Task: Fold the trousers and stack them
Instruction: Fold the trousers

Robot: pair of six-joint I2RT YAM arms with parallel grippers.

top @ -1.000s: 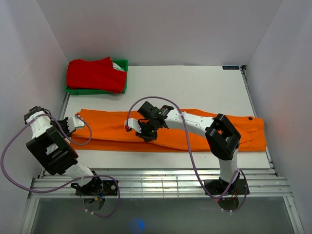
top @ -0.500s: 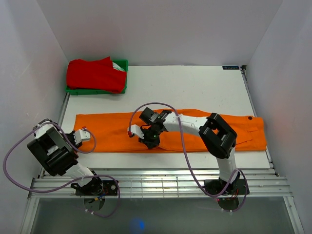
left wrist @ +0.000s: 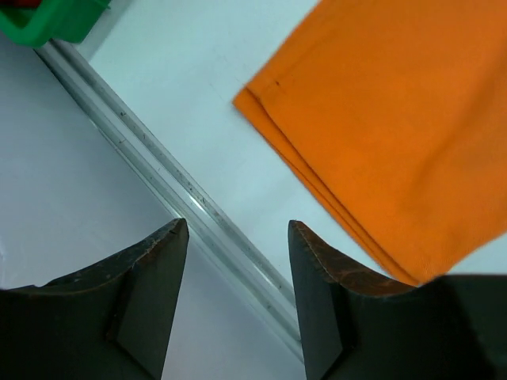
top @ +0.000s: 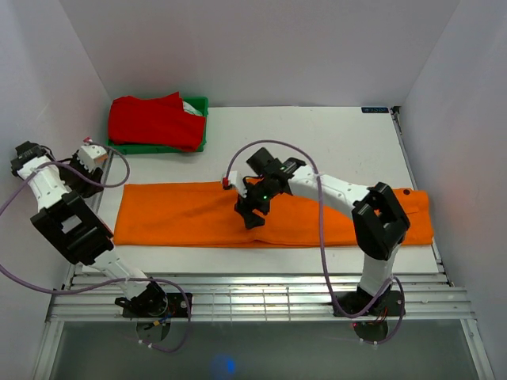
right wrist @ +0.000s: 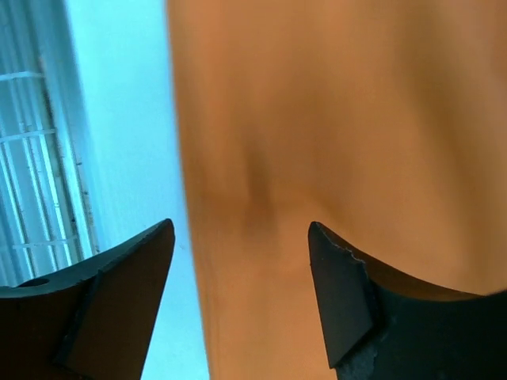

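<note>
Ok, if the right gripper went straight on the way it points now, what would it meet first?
The trousers. The right gripper points at the orange cloth near its edge, fingers apart and empty; the table shows only beside one finger. Its height above the cloth is unclear.

L gripper (left wrist: 236, 226) & R gripper (right wrist: 239, 226) opened, let go of trousers (top: 182, 215).

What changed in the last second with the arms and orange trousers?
The left end effector let go and swung away to the far left. The right end effector opened over the middle. The trousers settled flat. The red garment and green bin stayed put.
</note>
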